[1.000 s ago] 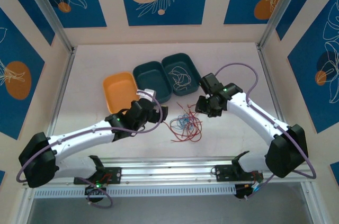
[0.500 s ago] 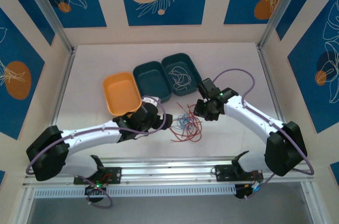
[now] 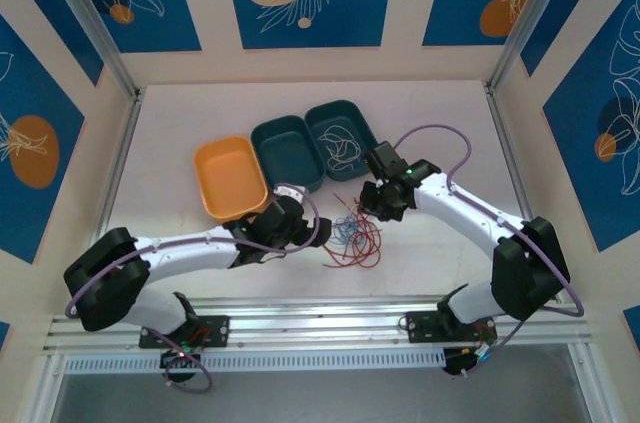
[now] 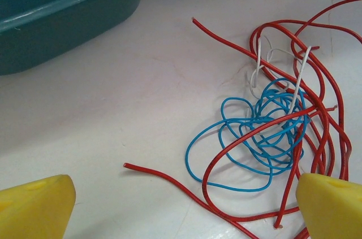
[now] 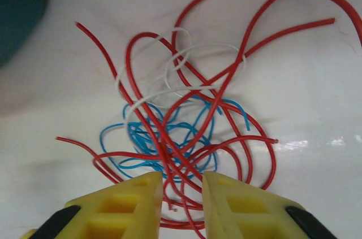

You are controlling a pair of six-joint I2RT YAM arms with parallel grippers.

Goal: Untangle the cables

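looking down, you see the cables (image 3: 352, 235), a red, blue and white tangle, lying on the table (image 3: 440, 123) between your grippers, near the teal trays (image 3: 285, 143). your left gripper (image 4: 184, 202) gapes wide, holding nothing. your right gripper (image 5: 182, 185) is nearly closed, red strands in its narrow gap, nothing clamped.

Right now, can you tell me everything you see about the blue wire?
The blue cable is a thin, smooth, plastic-looking wire, curled into many loose loops like a little nest. It lies flat on the white table, in the middle of the tangle. Red cables cross over it, and a white cable threads through its loops.
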